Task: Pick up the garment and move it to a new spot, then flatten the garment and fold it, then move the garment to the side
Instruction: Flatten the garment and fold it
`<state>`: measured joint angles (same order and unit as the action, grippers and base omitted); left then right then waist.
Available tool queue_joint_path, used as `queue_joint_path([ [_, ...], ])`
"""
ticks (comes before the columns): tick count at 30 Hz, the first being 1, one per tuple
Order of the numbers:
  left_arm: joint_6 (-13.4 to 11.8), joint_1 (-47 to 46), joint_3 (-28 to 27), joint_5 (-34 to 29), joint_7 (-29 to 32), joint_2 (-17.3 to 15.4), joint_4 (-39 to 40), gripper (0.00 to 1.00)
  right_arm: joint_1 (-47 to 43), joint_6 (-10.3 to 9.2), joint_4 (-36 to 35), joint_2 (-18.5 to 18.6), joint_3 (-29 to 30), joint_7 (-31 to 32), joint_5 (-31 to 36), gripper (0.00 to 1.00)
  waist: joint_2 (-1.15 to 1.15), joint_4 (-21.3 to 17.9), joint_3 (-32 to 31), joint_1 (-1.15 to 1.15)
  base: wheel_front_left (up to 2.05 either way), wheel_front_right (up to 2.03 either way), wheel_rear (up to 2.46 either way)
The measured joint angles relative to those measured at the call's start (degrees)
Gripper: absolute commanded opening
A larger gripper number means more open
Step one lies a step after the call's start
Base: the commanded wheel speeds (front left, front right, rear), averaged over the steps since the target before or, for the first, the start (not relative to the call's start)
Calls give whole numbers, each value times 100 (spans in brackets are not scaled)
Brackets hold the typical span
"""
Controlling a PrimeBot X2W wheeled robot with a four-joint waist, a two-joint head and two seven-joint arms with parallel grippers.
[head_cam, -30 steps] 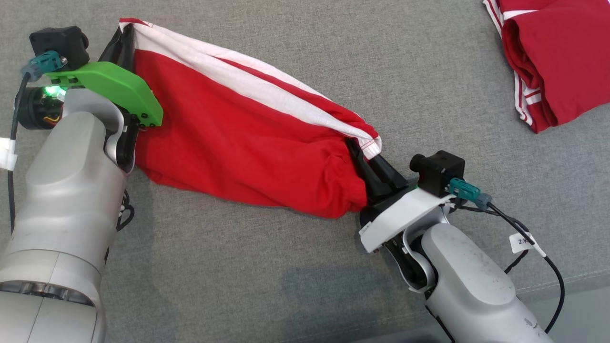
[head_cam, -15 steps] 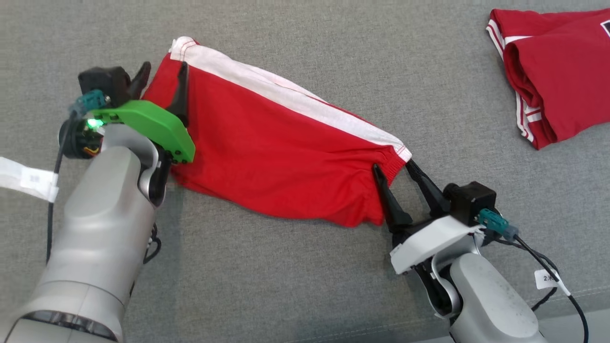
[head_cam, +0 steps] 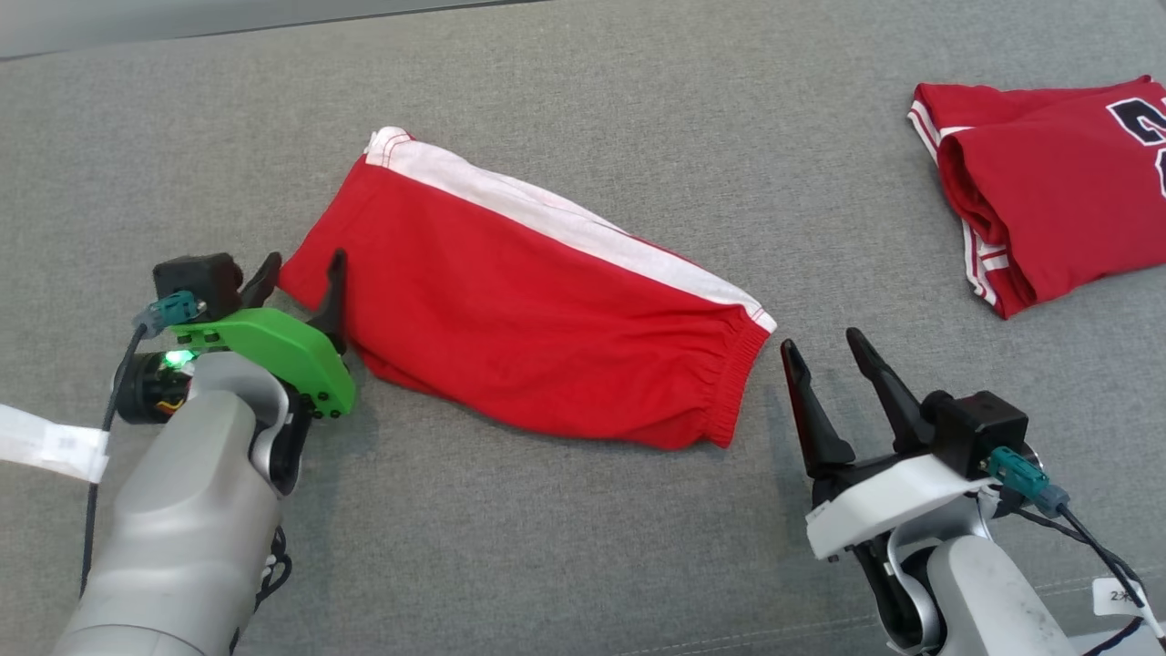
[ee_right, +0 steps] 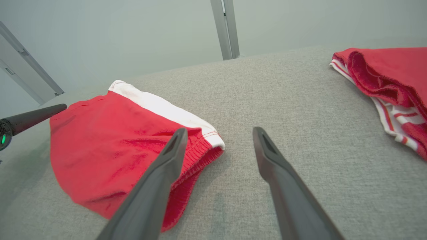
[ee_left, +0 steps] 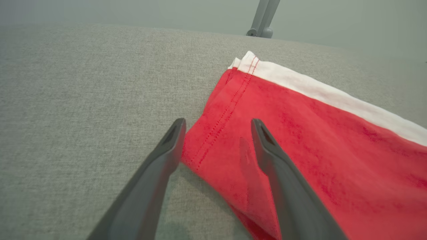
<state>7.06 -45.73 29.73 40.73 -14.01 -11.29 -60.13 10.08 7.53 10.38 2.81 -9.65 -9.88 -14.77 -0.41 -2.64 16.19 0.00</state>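
While both grippers stand wide open and hold nothing, each waits at one end of the red shorts [head_cam: 537, 319]. The left gripper [head_cam: 305, 258] straddles the corner of the leg hem [ee_left: 230, 100], with one finger above the cloth and one above the grey cushion [head_cam: 583, 547]; whether it touches, I cannot tell. The right gripper [head_cam: 818, 340] is just beside the gathered waistband [ee_right: 196, 156], apart from it. The shorts lie flat on the cushion between them, the white stripe [head_cam: 565, 219] along the far edge. I judge the cloth light, soft and limp, so it will sag and wrinkle when lifted. The thick waistband and the stitched hem corners seem the best places to pinch, with all layers together. The left wrist view makes the double stitching clear, which the head view leaves too small. Farther right, well apart, lies a red jersey [head_cam: 1048, 219]; the head view shows dark print on it. Behind the cushion, the right wrist view adds a metal post [ee_right: 227, 30].
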Motion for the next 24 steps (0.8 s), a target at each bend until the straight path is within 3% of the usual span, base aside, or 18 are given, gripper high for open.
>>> queue_joint_path([
  [9,-40,10,-311,517,506,-198,-311,100,-271,0,-849,1,411,142,101,100,0,-295,-23,0,0,0,0],
  [18,7,-7,-205,621,1028,-260,-350,97,-361,-1,-1189,5,582,224,81,100,0,-465,4,0,0,0,0],
  [20,9,-16,-183,661,1149,-264,-364,79,-363,-1,-1229,4,578,225,64,100,0,-486,4,0,0,0,0],
  [22,11,-32,-156,665,1257,-268,-398,49,-364,-1,-1255,5,570,230,56,100,0,-498,5,0,0,0,0],
  [23,16,-41,-134,665,1301,-269,-417,43,-364,-1,-1265,5,560,230,41,100,0,-504,5,0,0,0,0],
  [24,18,-42,-125,668,1311,-270,-431,26,-364,-1,-1273,4,548,224,31,100,0,-511,6,0,0,0,0],
])
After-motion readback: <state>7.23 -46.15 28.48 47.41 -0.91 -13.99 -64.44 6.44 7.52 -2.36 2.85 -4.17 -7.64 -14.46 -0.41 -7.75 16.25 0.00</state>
